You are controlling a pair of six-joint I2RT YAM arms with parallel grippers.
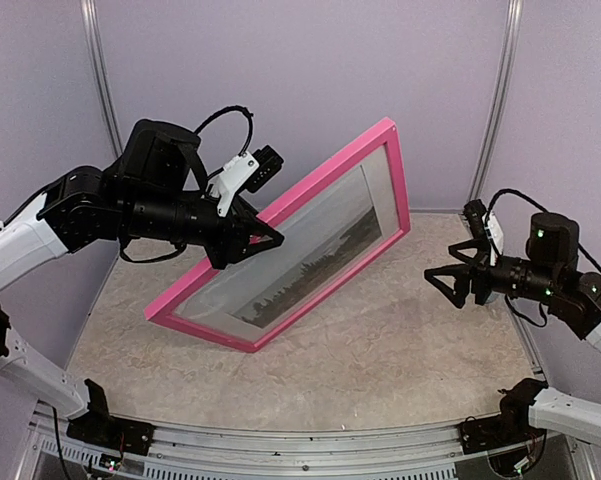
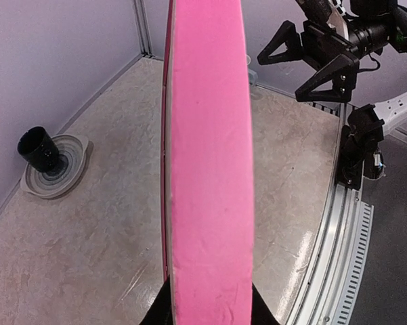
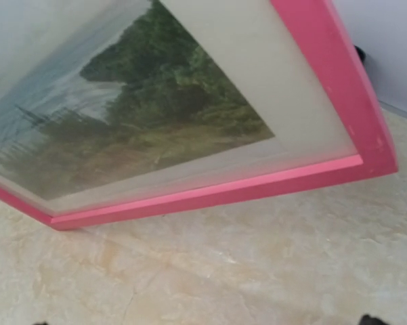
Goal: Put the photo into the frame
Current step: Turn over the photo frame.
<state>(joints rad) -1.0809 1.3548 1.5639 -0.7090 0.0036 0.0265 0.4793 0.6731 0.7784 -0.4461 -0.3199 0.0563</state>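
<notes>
The frame (image 1: 320, 180), bright pink with a narrow rim, hangs tilted over the middle of the table, its lower corner down near the surface. The photo (image 1: 310, 262) sits inside it, a landscape of dark trees and pale water within a white margin. My left gripper (image 1: 255, 238) is shut on the frame's upper left rim. The left wrist view looks straight along that pink edge (image 2: 206, 169), with dark fingers (image 2: 156, 315) on either side. My right gripper (image 1: 448, 282) stands open to the right, apart from the frame. Its wrist view shows the frame's rim (image 3: 210, 193) and the photo (image 3: 135, 115) from below.
A black cup on a grey round dish (image 2: 40, 149) stands by the back wall. The beige marbled table (image 1: 380, 350) is bounded by lilac walls and a metal rail (image 1: 300, 440) at the near edge. The right arm's base (image 2: 355, 149) sits on that rail.
</notes>
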